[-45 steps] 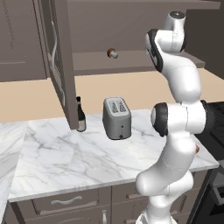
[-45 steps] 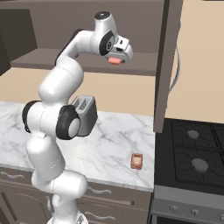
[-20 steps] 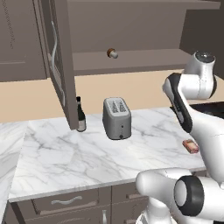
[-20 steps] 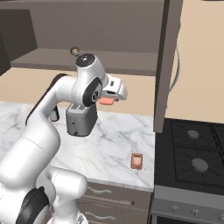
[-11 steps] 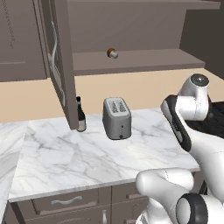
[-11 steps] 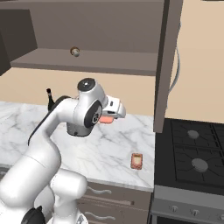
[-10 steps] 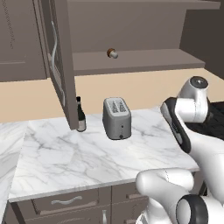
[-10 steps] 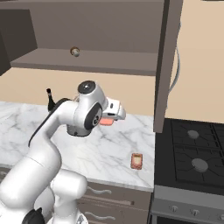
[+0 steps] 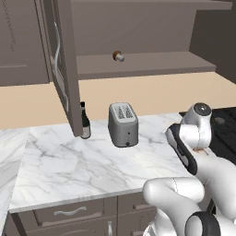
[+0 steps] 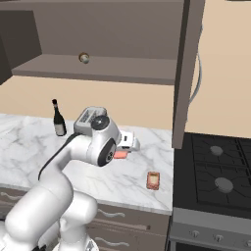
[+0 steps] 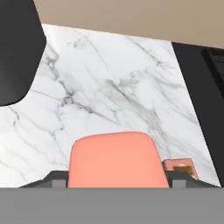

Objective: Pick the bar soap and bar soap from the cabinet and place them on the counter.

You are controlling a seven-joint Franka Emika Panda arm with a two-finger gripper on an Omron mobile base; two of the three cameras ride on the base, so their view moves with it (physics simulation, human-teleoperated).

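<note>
My gripper (image 10: 125, 148) hangs low over the white marble counter (image 10: 29, 142), shut on a salmon-pink bar soap (image 10: 120, 155). In the hand view that bar soap (image 11: 116, 162) sits between the fingertips of the gripper (image 11: 117, 181), above the veined counter (image 11: 109, 87). The other bar soap (image 10: 153, 180) lies flat on the counter near the stove edge; it also shows as the other bar soap (image 11: 179, 168) just right of the held one, and as a sliver (image 9: 201, 150) behind my arm. The cabinet (image 9: 138, 64) stands open, its door (image 9: 57, 69) swung out.
A small round knob-like object (image 9: 118, 56) sits on the cabinet shelf. A silver toaster (image 9: 123, 124) and a dark bottle (image 9: 84, 120) stand at the back of the counter. The black stove (image 10: 215, 176) borders the counter on the right, under the right cabinet door (image 10: 188, 73).
My arm has swung down from shelf height to just above the counter, carrying the bar soap. The other bar soap has stayed put on the counter.
</note>
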